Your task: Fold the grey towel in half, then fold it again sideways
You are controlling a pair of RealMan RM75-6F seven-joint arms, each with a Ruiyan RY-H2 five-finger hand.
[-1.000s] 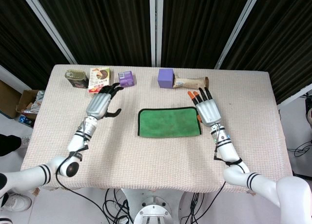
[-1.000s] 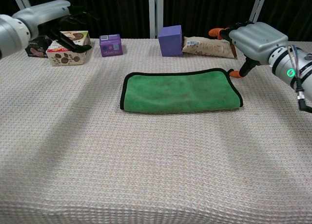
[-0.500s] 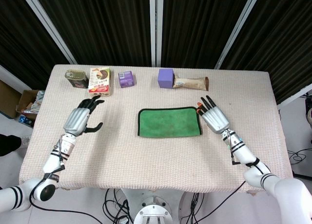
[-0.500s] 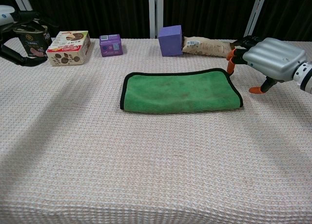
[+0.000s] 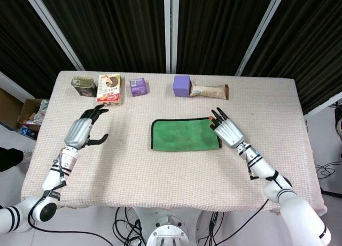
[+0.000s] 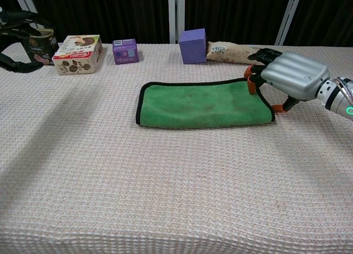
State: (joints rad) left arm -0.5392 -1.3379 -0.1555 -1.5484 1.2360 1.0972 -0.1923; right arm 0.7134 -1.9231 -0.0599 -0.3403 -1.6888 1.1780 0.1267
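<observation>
The towel (image 5: 184, 135) (image 6: 204, 104) is green with a black hem and lies folded into a flat rectangle at the table's middle. My right hand (image 5: 227, 131) (image 6: 289, 77) sits at its right edge, fingers spread. The orange fingertips (image 6: 251, 84) touch the far right corner, and the thumb is down by the near right corner. I see no cloth lifted or pinched. My left hand (image 5: 81, 131) (image 6: 14, 38) hovers well left of the towel, fingers apart and holding nothing.
Along the far edge stand a tin can (image 5: 84, 86), a cookie box (image 5: 109, 89), a small purple box (image 5: 138, 86), a purple cube (image 5: 181, 85) and a wrapped snack bar (image 5: 209, 90). The table (image 5: 160, 171) has a woven cloth cover.
My right hand drew back from the towel's right side, then came in onto its right edge. My left hand swung out to the left, away from the boxes.
</observation>
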